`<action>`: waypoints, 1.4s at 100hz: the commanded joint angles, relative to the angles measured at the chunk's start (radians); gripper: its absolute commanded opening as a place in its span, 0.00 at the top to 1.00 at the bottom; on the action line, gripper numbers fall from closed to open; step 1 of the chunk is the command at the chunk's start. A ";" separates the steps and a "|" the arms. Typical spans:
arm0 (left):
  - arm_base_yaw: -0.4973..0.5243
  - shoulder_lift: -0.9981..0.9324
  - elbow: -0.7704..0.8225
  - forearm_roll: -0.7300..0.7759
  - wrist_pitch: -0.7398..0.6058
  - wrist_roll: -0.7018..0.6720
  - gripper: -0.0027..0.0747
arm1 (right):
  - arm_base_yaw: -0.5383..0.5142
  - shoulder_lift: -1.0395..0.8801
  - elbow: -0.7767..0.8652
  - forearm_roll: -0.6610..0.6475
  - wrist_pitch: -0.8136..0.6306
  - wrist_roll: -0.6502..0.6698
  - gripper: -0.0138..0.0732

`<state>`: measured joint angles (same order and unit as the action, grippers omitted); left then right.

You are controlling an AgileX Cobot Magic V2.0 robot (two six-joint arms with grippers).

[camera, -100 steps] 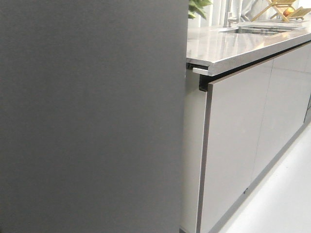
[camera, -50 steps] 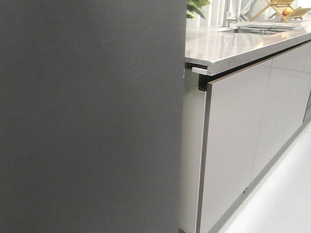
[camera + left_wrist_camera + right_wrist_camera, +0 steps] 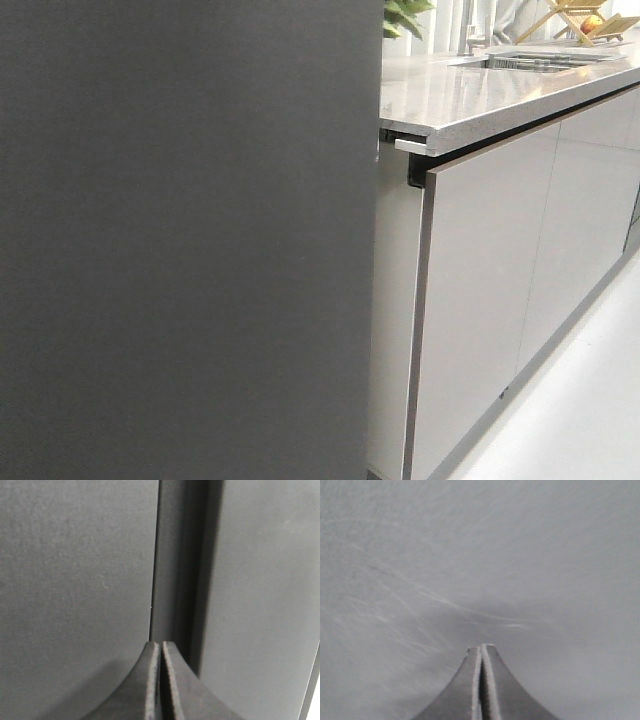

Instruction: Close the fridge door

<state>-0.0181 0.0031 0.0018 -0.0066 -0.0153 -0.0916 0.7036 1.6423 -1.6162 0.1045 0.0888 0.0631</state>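
Note:
The fridge door (image 3: 180,240), matte dark grey, fills the left half of the front view, its right edge close to the cabinet side. Neither gripper shows in the front view. In the left wrist view my left gripper (image 3: 160,644) is shut and empty, its tips right at the dark grey door face (image 3: 75,580), beside a vertical dark seam (image 3: 182,580). In the right wrist view my right gripper (image 3: 481,647) is shut and empty, its tips close against a plain grey surface (image 3: 480,555), which looks like the door face.
Glossy light-grey cabinet fronts (image 3: 480,300) run to the right under a grey countertop (image 3: 480,95) with a sink (image 3: 545,62). A plant (image 3: 405,15) and a wooden rack (image 3: 585,20) stand at the back. White floor (image 3: 590,400) lies at lower right.
The door's right edge has shifted slightly left in the front view, showing a little more of the cabinet side.

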 commanded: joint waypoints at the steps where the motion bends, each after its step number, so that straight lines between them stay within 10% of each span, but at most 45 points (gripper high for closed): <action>1: -0.005 0.019 0.028 -0.002 -0.077 -0.004 0.99 | -0.025 -0.107 0.016 -0.047 -0.074 -0.011 0.93; 140: -0.005 0.019 0.028 -0.002 -0.077 -0.004 0.99 | -0.661 -1.305 1.325 -0.054 -0.248 -0.011 0.93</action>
<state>-0.0181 0.0031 0.0018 -0.0066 -0.0153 -0.0916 0.0732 0.4091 -0.3422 0.0609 -0.0746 0.0631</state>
